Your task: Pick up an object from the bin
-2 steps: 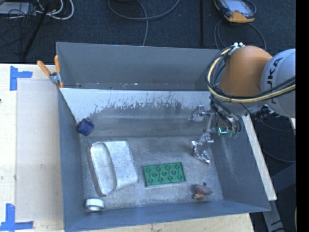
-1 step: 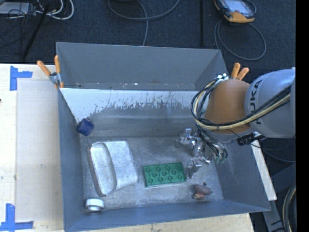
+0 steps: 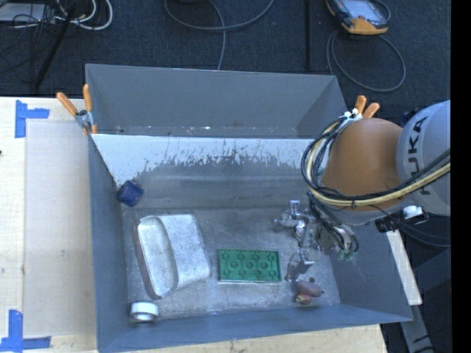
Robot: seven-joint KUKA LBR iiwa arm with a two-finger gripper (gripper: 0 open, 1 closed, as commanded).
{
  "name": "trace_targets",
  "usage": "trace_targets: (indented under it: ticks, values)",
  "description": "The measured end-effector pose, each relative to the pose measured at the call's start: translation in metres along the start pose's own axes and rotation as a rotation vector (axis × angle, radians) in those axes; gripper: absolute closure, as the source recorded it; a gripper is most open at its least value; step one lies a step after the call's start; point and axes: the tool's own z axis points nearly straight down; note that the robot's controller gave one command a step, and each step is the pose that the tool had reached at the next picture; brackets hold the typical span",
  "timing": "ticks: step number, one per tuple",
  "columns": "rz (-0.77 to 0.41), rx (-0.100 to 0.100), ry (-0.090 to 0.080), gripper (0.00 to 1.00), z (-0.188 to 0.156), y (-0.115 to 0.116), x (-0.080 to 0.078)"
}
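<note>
My gripper (image 3: 295, 245) hangs low over the right part of the bin floor. Its two metal fingers stand apart, one toward the back (image 3: 290, 218) and one toward the front (image 3: 299, 268), open with nothing between them. A flat green studded plate (image 3: 249, 265) lies just left of the front finger. A small brownish-pink lump (image 3: 307, 290) lies right in front of that finger, near the bin's front wall; I cannot tell whether they touch.
A clear plastic container (image 3: 171, 253) lies on its side at the left of the floor. A small round silvery cap (image 3: 143, 312) sits in the front left corner, and a small blue block (image 3: 131, 192) rests against the left wall.
</note>
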Motion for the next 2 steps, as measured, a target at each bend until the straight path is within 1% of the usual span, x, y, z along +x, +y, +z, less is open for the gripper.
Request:
trace_targets:
  ticks: [1,2]
  values:
    - [0.11,0.001,0.001,0.0,0.0837,0.0145,-0.0182]
    - [0.106,0.001,0.002,1.0,0.0808,0.0145,-0.0182]
